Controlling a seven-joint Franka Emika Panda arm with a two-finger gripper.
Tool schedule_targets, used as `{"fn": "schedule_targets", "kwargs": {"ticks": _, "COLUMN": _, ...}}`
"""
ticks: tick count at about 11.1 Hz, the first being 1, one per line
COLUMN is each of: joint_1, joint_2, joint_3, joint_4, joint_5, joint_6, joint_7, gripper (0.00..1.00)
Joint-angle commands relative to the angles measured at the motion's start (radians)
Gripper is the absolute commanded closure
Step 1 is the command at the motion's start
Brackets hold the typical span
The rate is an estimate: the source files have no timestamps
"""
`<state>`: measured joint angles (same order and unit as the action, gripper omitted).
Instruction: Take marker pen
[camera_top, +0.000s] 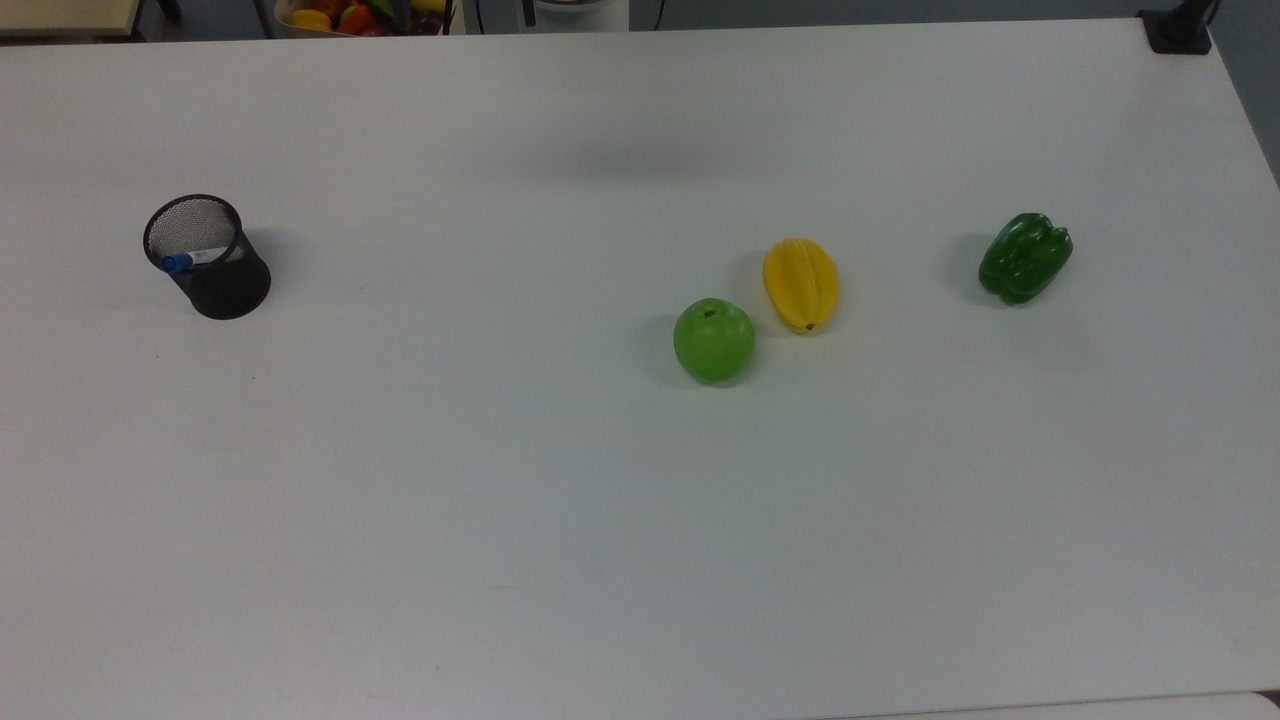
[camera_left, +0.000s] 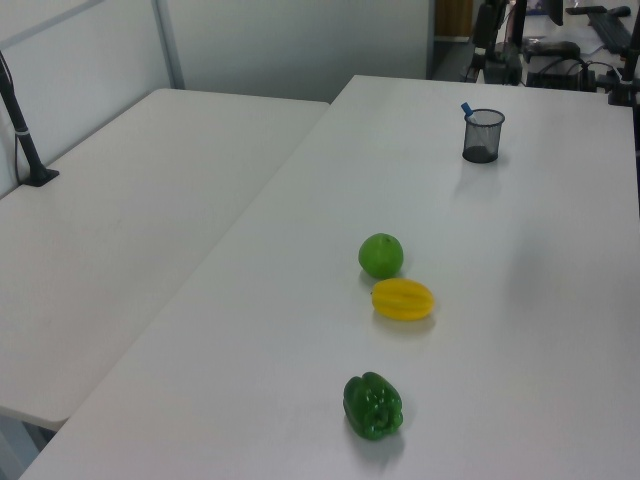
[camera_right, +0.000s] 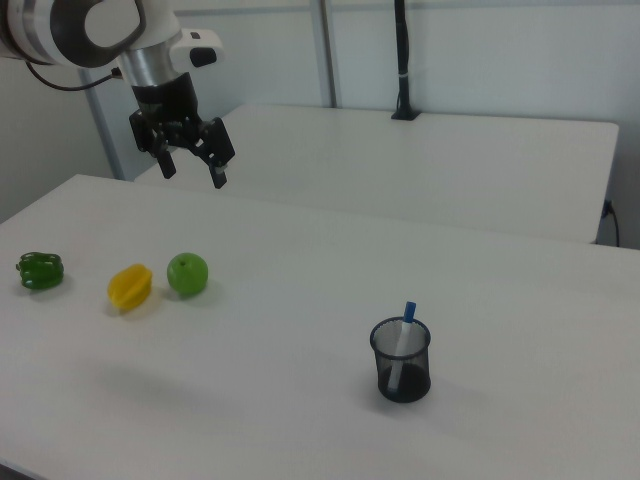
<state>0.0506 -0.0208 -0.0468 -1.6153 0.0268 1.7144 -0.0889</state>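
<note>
Marker pen (camera_top: 190, 260) stands inside black mesh pen cup (camera_top: 222, 275), blue cap end up. Long axis near upright but tilted: in the right view the marker pen (camera_right: 403, 336) leans against the cup rim, cap poking just above it, white barrel running down to the cup floor. In the top view the cap rests against the rim on the top view's left side of the cup. In the left view only the blue cap (camera_left: 466, 109) clears the rim, at the left view's left edge of the pen cup (camera_left: 482, 136).

Pen cup (camera_right: 401, 360) is upright on the white table (camera_top: 500, 520); contents: the one marker, as far as the mesh lets me see.

Relative to the pen cup, top view: green apple (camera_top: 714, 340), yellow starfruit (camera_top: 801, 285) and green bell pepper (camera_top: 1025, 257) all lie well off to the top view's right. Apple and starfruit are just beside each other, apart. Pepper sits farther out still.

Gripper (camera_right: 192, 170) hangs in the air well apart from the pen cup, up and to the right view's left, high above the table. Fingers spread wide, holding nothing.

A bin of coloured fruit (camera_top: 360, 15) sits beyond the table's far edge in the top view.
</note>
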Motion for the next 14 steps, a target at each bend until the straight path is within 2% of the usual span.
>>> {"fn": "schedule_targets", "kwargs": {"ticks": 1, "joint_1": 0.017, "joint_2": -0.037, "joint_3": -0.016, "joint_4": -0.04, "joint_5": -0.001, "joint_6": 0.01, "joint_7": -0.003, "gripper": 0.0}}
{"fn": "schedule_targets", "kwargs": {"ticks": 10, "joint_1": 0.008, "joint_2": -0.044, "joint_3": -0.041, "joint_4": -0.037, "joint_5": 0.024, "joint_6": -0.002, "joint_7": -0.017, "gripper": 0.0}}
{"fn": "schedule_targets", "kwargs": {"ticks": 12, "joint_1": 0.006, "joint_2": -0.037, "joint_3": -0.073, "joint_4": -0.035, "joint_5": 0.024, "joint_6": 0.014, "joint_7": -0.023, "gripper": 0.0}}
{"fn": "schedule_targets", "kwargs": {"ticks": 14, "joint_1": 0.005, "joint_2": -0.033, "joint_3": -0.129, "joint_4": -0.038, "joint_5": 0.024, "joint_6": 0.1, "joint_7": -0.023, "gripper": 0.0}}
